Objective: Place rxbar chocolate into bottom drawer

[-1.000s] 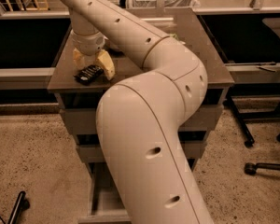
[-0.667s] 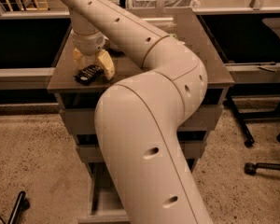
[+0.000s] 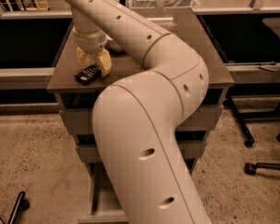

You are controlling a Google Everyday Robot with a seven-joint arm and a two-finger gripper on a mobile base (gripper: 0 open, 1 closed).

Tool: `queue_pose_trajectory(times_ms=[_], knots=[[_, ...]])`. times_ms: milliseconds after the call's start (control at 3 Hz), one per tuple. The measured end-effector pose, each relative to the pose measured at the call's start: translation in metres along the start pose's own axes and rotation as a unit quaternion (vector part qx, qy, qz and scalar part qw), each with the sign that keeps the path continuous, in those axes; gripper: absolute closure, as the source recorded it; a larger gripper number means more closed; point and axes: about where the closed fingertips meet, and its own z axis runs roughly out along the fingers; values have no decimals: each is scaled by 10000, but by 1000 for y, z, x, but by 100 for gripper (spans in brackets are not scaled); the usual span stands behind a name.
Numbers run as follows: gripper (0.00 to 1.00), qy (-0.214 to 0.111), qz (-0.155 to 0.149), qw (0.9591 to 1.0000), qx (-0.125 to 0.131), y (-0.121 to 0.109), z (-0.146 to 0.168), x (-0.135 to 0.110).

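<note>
Gripper (image 3: 93, 63) hung low over the cabinet top (image 3: 144, 71) in the upper left of the frame, at the upper end of the rxbar chocolate (image 3: 87, 73), which lay on that top. Whether it clasped the bar could not be told. At the frame's lower edge the bottom drawer (image 3: 101, 203) stood pulled out.

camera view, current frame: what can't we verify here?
- The bottom drawer, camera view: mostly behind the arm and cut off by the lower edge, so its contents are unseen.
- The rxbar chocolate, camera view: lettering too small to read.
- The gripper, camera view: it is right over the bar on the cabinet top, and contact is unclear.
</note>
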Motion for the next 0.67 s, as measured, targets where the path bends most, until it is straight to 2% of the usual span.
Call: queue_pose_trajectory(times_ms=[333,667], knots=[[51,3,20,10000,-4,1,-2,1],[75,-382,119,9984,412,18,-20,-13]])
